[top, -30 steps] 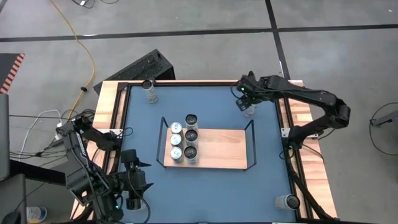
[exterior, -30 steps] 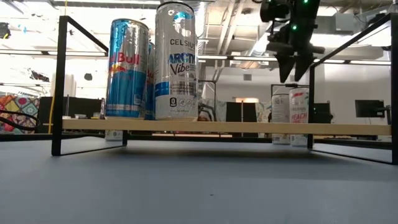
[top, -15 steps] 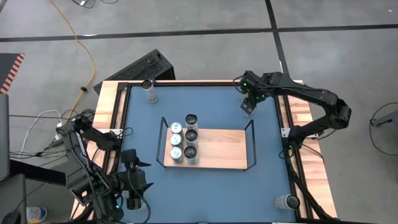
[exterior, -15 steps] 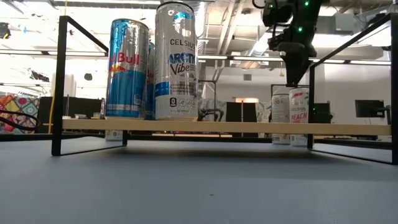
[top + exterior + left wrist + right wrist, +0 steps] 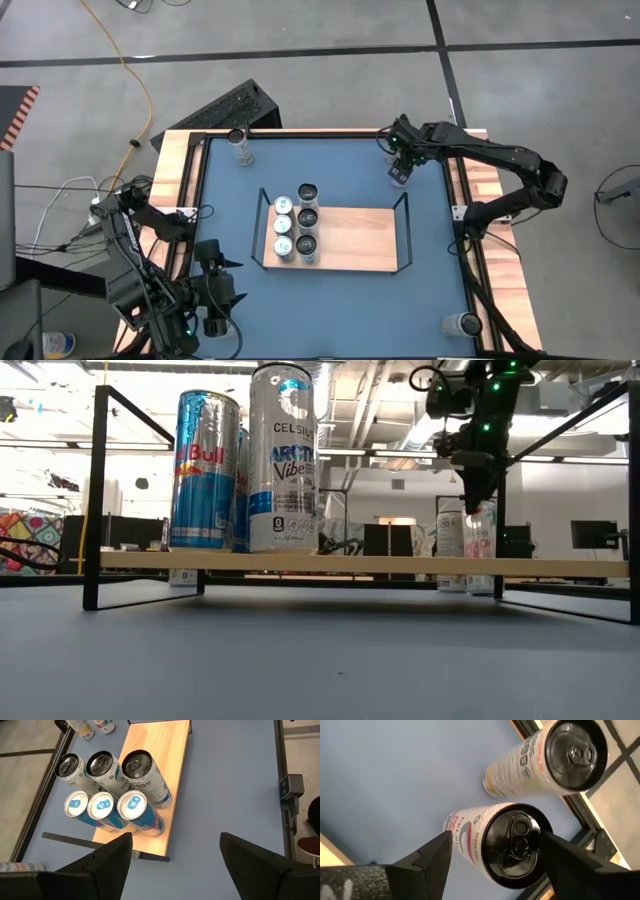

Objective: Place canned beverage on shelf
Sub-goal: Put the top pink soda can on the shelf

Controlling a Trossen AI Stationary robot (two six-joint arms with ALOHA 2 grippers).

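The shelf [image 5: 355,240], a light-wood board in a black wire frame, stands mid-table with several upright cans [image 5: 295,222] on its left end; they also show in the left wrist view [image 5: 107,790]. Two more cans stand on the blue table at the far right. One is a white-and-pink can [image 5: 512,845], which also shows in the low view [image 5: 482,545]. The other is a white can [image 5: 555,755]. My right gripper [image 5: 400,170] is open above the white-and-pink can, one finger on either side of its top. My left gripper [image 5: 175,850] is open and empty at the near left. My right gripper comes from above, pointing down, with its fingers [image 5: 432,855] on either side of the white-and-pink can's top rim [image 5: 490,827]. I cannot tell whether they touch it. The can stands upright on the table.
A single can [image 5: 240,140] stands at the table's far left corner and another [image 5: 462,323] at the near right. The shelf's right half is bare board. Its raised black end rails [image 5: 403,225] stand close to the right gripper's cans. Pale wooden planks border the table.
My right gripper has gone down onto the top of the white-and-pink can and turned about its wrist on the way. The cans and the shelf have stayed where they were.
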